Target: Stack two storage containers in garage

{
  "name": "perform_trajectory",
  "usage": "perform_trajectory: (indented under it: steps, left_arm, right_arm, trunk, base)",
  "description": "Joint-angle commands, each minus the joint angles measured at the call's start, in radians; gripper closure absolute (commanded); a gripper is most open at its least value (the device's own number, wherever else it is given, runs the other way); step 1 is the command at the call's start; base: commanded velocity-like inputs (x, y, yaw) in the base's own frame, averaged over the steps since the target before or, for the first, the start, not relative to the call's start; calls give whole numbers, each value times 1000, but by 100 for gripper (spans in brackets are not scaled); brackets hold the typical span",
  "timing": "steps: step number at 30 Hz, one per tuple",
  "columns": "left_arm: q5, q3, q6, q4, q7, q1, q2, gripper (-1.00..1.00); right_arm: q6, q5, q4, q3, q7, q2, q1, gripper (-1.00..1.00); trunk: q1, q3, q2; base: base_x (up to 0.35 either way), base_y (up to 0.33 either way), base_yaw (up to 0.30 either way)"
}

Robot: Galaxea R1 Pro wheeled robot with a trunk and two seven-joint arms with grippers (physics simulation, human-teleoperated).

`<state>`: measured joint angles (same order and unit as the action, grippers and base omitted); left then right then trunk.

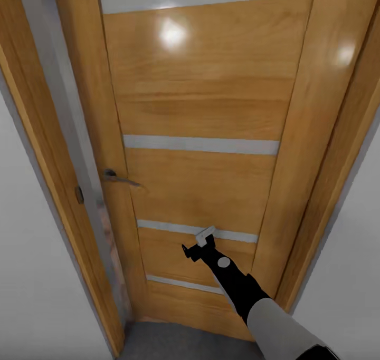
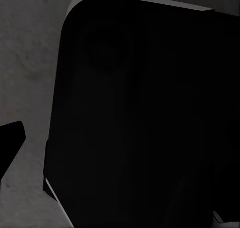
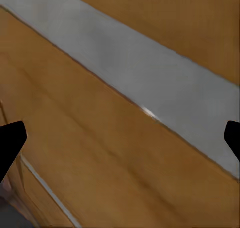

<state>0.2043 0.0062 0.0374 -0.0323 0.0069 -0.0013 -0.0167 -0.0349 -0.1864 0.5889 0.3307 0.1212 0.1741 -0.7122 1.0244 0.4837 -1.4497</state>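
- Head view showed the right gripper (image 1: pixel 199 245) extended against a wooden door (image 1: pixel 200 107), below its lever handle (image 1: pixel 120 178), probably pushing it.
- Its jaws stood wide apart, empty.
- Left jaws' state: cannot tell.
- No containers beside the door.

A big shiny wooden door (image 1: pixel 203 112) with grey stripes (image 1: pixel 200 144) and a metal handle (image 1: pixel 120 178) stands between white walls (image 1: pixel 31 275). The floor (image 1: pixel 184 344) is grey.
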Motion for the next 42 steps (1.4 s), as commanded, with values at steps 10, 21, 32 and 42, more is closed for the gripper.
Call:
perform_trajectory:
  steps: [10,21,32,42]
  left_arm:
    - [6,0,3,0,1,0,-2,-100]
    - [6,0,3,0,1,0,-1,-100]
    - [6,0,4,0,1,0,-2,-100]
    - [5,0,4,0,1,0,-2,-100]
  right_arm:
    - [6,-11,31,15,-11,0,-1,-100]
    - [46,-17,32,16,-122,0,-11,-100]
    - [134,-17,32,21,-197,0,-46,-100]
    - [190,62,-66,55,-287,0,-169,-100]
  trunk:
    - [1,1,0]
    - [1,1,0]
    - [1,1,0]
    - [1,1,0]
  base:
    - [315,0,0]
    - [283,0,0]
    - [281,0,0]
    - [79,0,0]
